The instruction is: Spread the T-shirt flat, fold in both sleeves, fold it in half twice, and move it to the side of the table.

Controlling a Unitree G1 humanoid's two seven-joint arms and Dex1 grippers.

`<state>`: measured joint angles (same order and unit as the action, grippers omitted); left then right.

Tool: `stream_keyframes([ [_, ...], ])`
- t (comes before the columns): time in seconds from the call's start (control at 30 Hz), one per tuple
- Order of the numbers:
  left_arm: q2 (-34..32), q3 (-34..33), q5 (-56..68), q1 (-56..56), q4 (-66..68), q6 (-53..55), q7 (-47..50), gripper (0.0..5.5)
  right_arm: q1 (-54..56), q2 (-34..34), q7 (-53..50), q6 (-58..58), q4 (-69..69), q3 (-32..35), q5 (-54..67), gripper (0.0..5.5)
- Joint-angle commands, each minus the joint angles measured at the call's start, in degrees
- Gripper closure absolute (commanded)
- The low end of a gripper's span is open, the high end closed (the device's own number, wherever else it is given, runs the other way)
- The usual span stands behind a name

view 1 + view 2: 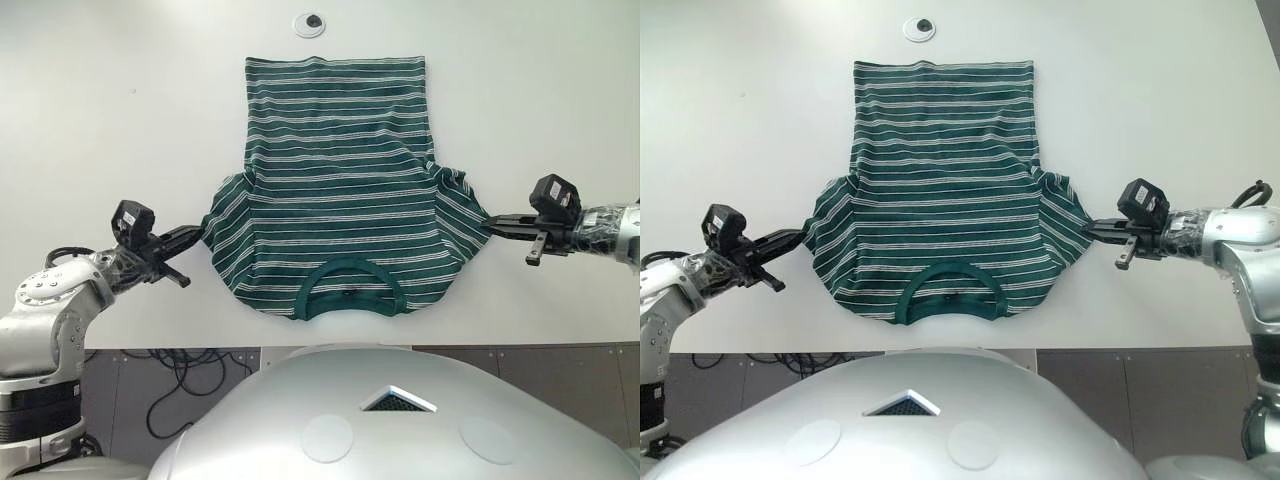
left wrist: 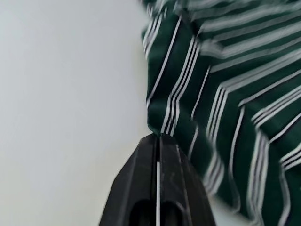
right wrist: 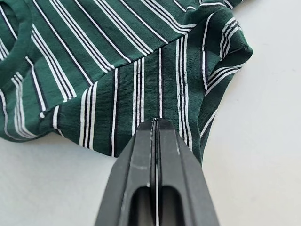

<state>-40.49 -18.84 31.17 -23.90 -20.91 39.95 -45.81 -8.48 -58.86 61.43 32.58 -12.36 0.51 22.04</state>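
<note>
We log a white table (image 1: 120, 120) under everything. Near its middle the green, white-striped T-shirt (image 1: 340, 190) lies spread, hem toward the far side and collar (image 1: 350, 262) toward the robot's edge. The cloth puckers a little where the sleeves join the body. The left gripper (image 1: 198, 236) is at the tip of the left sleeve (image 1: 228, 225), fingers closed on the cloth's edge. The right gripper (image 1: 492, 222) is just over the right sleeve (image 1: 458, 205), not holding it, jaws together without a gap. A small round disc (image 1: 311, 24) lies just beyond the hem, apart from the shirt.
</note>
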Motion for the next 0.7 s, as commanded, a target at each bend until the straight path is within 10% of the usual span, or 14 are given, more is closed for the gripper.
stream_keyframes([
  [0.03,1.1,-1.6,7.0,1.4,-6.2,2.1,-1.4,5.49,0.4,1.1,-0.2,-0.6,0.9,0.7,-0.2,5.5],
  [0.53,5.4,19.3,1.6,9.2,-7.3,1.7,3.9,5.49,5.7,8.0,-6.8,5.3,6.6,1.2,1.8,5.5],
  [0.7,7.1,24.5,-2.6,8.8,-4.1,0.6,6.3,5.5,6.8,9.9,-7.7,11.8,7.7,3.6,5.6,4.68],
])
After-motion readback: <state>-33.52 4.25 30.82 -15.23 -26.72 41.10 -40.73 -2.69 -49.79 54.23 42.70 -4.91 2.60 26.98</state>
